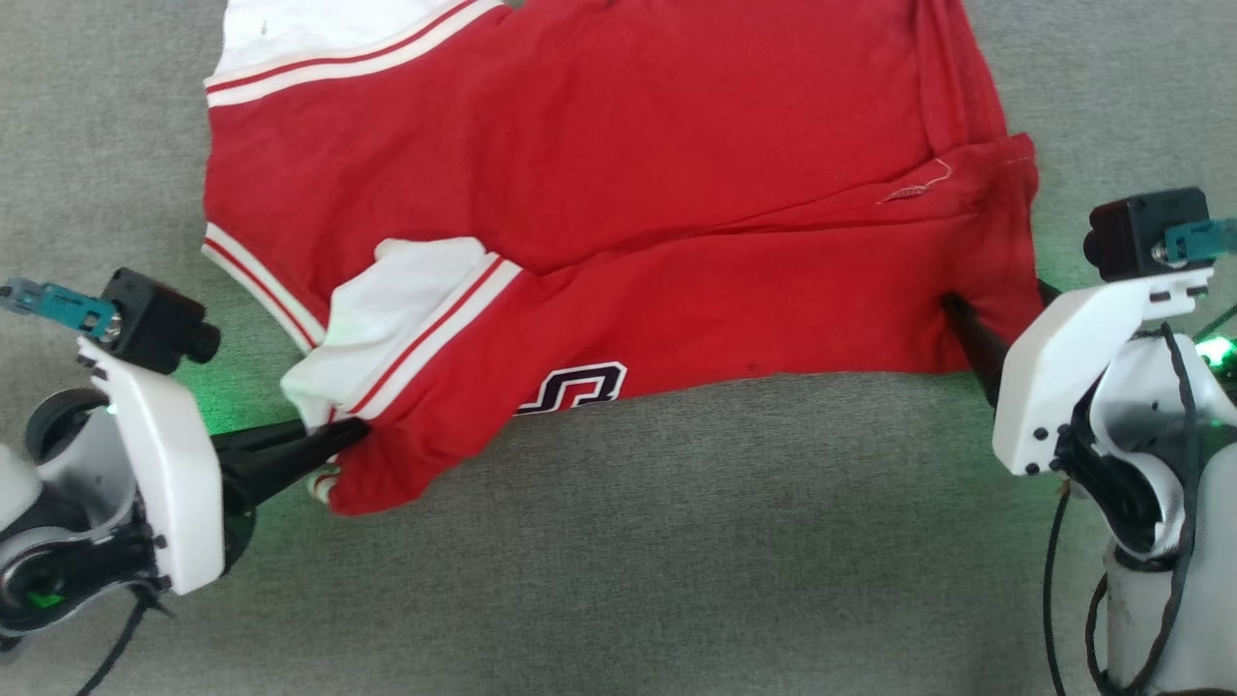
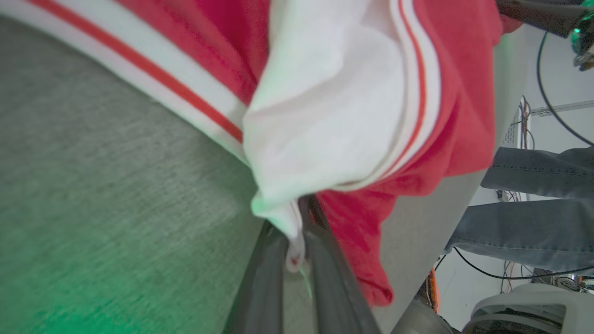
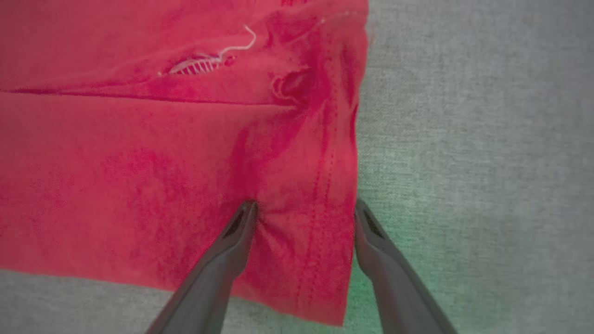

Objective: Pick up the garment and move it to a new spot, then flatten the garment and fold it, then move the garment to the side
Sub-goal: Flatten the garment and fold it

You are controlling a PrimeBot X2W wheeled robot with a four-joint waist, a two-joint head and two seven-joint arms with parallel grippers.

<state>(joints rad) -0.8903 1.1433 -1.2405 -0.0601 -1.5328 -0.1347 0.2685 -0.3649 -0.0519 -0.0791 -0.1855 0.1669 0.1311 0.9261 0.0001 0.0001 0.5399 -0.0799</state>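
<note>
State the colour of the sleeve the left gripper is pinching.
Sleeve: white, red-striped trim; left wrist view.

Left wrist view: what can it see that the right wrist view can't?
Left wrist view: the white sleeve pinched in the left fingers, and a person's legs in jeans. Right wrist view: a loose white thread, and the right fingers open astride a hem. Both: the red shirt on the grey table.

Bright even light, green glow, blur

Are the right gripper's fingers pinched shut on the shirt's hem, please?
No, the right gripper has its fingers spread apart, straddling the red shirt's hem corner.
</note>
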